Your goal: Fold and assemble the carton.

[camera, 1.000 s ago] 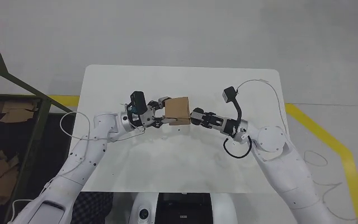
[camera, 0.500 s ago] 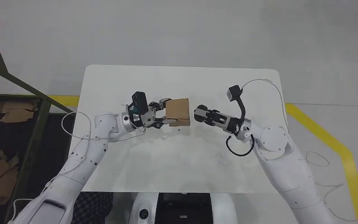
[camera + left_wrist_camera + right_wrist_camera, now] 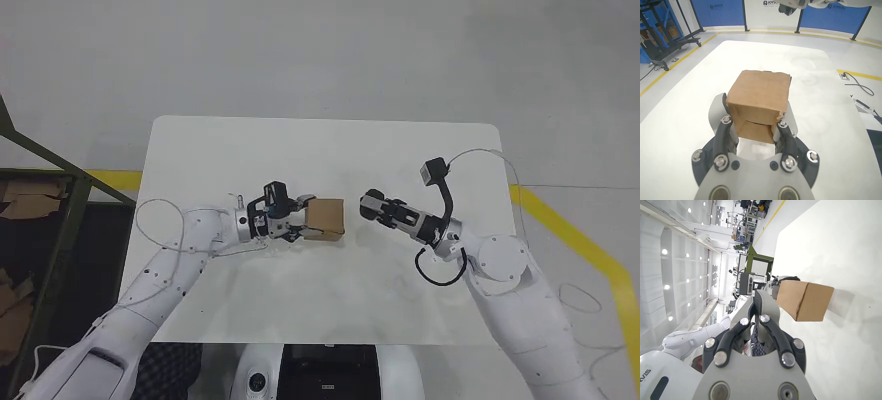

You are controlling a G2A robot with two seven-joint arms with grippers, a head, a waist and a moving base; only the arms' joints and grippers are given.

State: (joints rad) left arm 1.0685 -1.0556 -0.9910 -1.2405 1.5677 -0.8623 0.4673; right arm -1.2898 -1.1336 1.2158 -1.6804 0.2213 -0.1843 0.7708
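Gripping a small brown cardboard carton (image 3: pixel 325 218) by its open end, the left gripper (image 3: pixel 755 115) is pressing one finger against each side wall, its jaws spread as wide as the box. The carton is held up above the middle of the white table (image 3: pixel 300 150), its closed end pointing toward the right gripper (image 3: pixel 371 203). That gripper is hovering near the carton without touching it, its fingers pressing together and holding nothing.
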